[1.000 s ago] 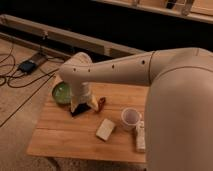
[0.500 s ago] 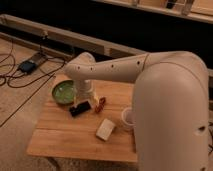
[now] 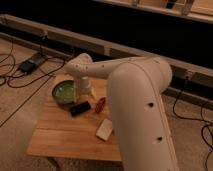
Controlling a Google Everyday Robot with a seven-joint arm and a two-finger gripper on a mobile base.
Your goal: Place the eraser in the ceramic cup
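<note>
**A:** Talk me through it, left to right. What has changed?

**B:** Starting on the left, the green bowl [image 3: 63,93] sits on the worktop [image 3: 60,135] just as it did a second ago. The eraser [image 3: 80,108] lies flat just beside it, in the same spot. You haven't lifted it.

**A:** And the gripper?

**B:** The gripper [image 3: 87,92] hangs just above and behind the eraser, between the bowl and the red-orange object [image 3: 100,104]. It's spread partly open, and nothing shows it holding anything.

**A:** So what actually moved?

**B:** Your arm [image 3: 140,95]. It has swung across the view and now covers the right side of the worktop. The pale block [image 3: 104,129] peeks out at its edge. The ceramic cup was in plain sight on the right a second ago, and now it's hidden behind the arm.

**A:** What does that mean for the task?

**B:** I'd say you're lined up for the pick, but the grasp isn't made yet. After that you carry the eraser right, to a cup you can't currently see.
</note>
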